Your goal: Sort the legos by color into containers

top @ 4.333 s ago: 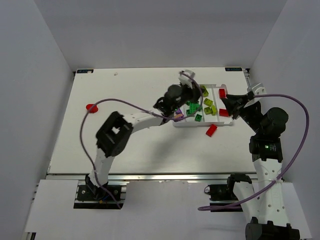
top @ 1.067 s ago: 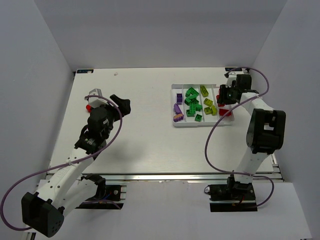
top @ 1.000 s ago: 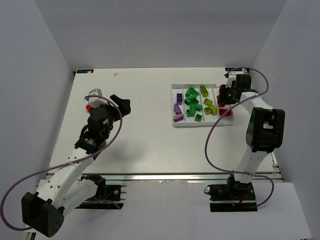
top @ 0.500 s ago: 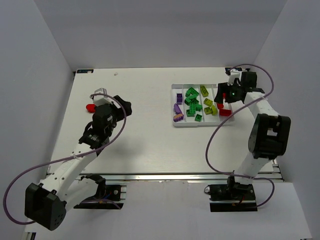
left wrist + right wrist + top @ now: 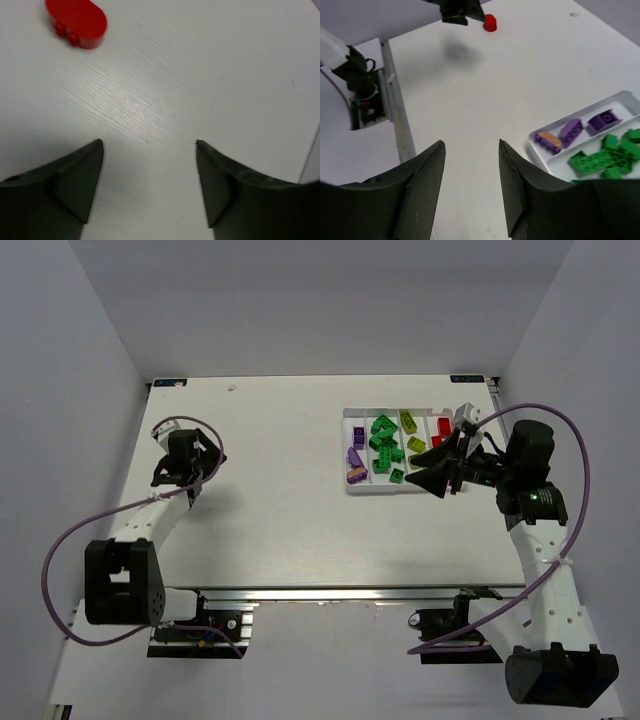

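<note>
Bricks fill most of the white tray [image 5: 353, 419]. From the right pincer [image 5: 470, 143], the tray lies ahead and off to the right. Its farthest compartment holds purple legos [image 5: 570, 131] and the next holds green ones [image 5: 597, 160]. In the overhead view, yellow-green legos [image 5: 415, 445] and red ones [image 5: 441, 426] sit in the nearer compartments, partly under this pincer. Its fingers stand apart with only bare bench [image 5: 485, 85] between them. The left pincer [image 5: 148, 144] hangs low over the bench, well apart from the tray, fingers spread and gripping nothing. One loose red lego [image 5: 77, 22] lies ahead of it, beyond its left finger and not touching it.
</note>
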